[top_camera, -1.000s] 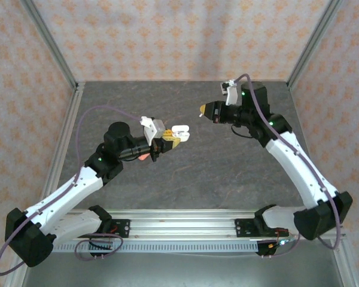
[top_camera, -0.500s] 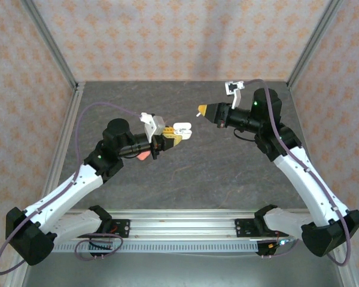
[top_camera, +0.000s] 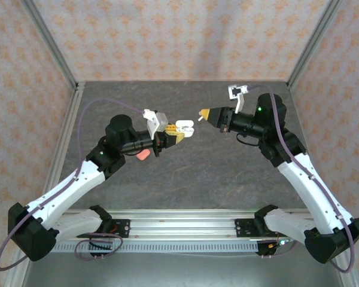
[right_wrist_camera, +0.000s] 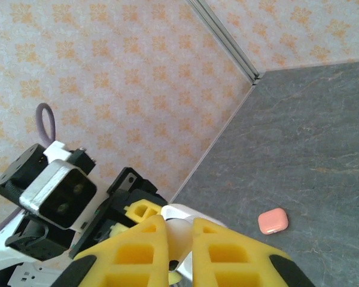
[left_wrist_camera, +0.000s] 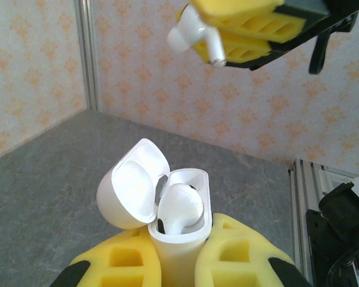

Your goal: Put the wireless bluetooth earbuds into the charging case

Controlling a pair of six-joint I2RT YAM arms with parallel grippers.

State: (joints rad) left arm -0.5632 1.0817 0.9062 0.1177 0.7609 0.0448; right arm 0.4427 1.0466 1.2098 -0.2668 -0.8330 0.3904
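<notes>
My left gripper (top_camera: 172,136) is squeezed tight on the open white case (left_wrist_camera: 173,248), one earbud (left_wrist_camera: 180,207) inside; my right gripper (top_camera: 203,113) pinches a second earbud (left_wrist_camera: 190,33), near the case.

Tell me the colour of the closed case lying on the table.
Pink. The case shows best in the right wrist view, on the grey table.

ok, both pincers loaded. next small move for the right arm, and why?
Probably ease the right pincer toward the charging case, stem leading. Its white earbud hangs apart from the case, which the left pincer holds open with one seated earbud and what looks like a free bay beside it.
</notes>
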